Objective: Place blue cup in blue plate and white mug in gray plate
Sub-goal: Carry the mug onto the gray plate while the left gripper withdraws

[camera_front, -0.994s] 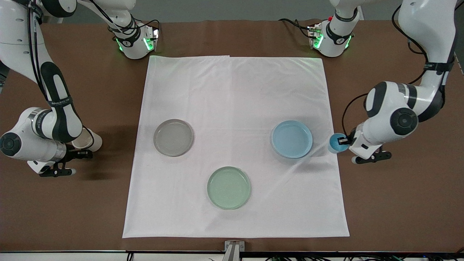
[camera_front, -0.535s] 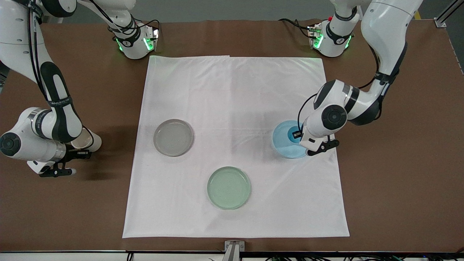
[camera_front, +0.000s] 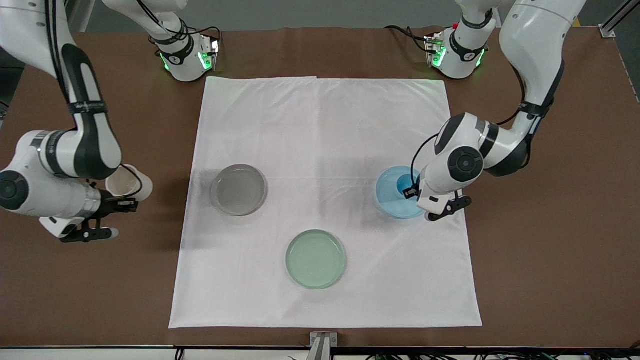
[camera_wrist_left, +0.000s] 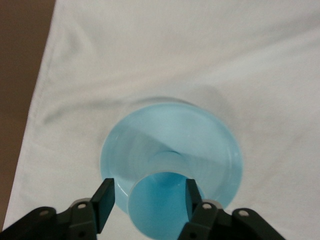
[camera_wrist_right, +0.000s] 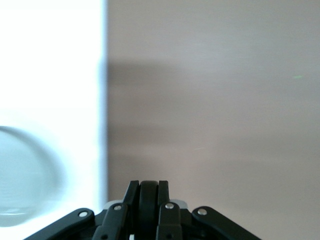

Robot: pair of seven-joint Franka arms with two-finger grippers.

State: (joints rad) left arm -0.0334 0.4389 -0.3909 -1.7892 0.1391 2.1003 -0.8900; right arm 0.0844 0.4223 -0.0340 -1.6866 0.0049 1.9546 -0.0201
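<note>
1. Clock set on the front view: 12 toward the robots' bases, 6 toward the camera. The brown tabletop (camera_front: 550, 280) fills the scene.
2. A white cloth (camera_front: 325, 130) covers its middle, and all three plates sit on it.
3. The right arm (camera_front: 85, 135) reaches down at the cloth's 9 o'clock side, off the fabric. The left arm (camera_front: 530, 60) bends in over the cloth's 3 o'clock edge.
4. The gray plate (camera_front: 239, 190) lies at 9 o'clock on the cloth, with nothing in it.
5. The blue plate (camera_front: 390, 197) lies at 3 o'clock, partly under the left wrist.
6. A pale green plate (camera_front: 315, 259) sits at 6 o'clock, nearest the camera.
7. The white mug (camera_front: 122, 181) is tilted, over bare tabletop just off the cloth's 9 o'clock edge, well apart from the gray plate.
8. The blue cup (camera_front: 403, 186) stands upright within the blue plate's outline, near its middle. It rests on the plate.
9. The right pincer (camera_front: 119, 204) is clamped narrow on the mug's thin dark handle, as the right wrist view shows.
10. The left pincer (camera_wrist_left: 148, 197) straddles the blue cup. It is letting go.
</note>
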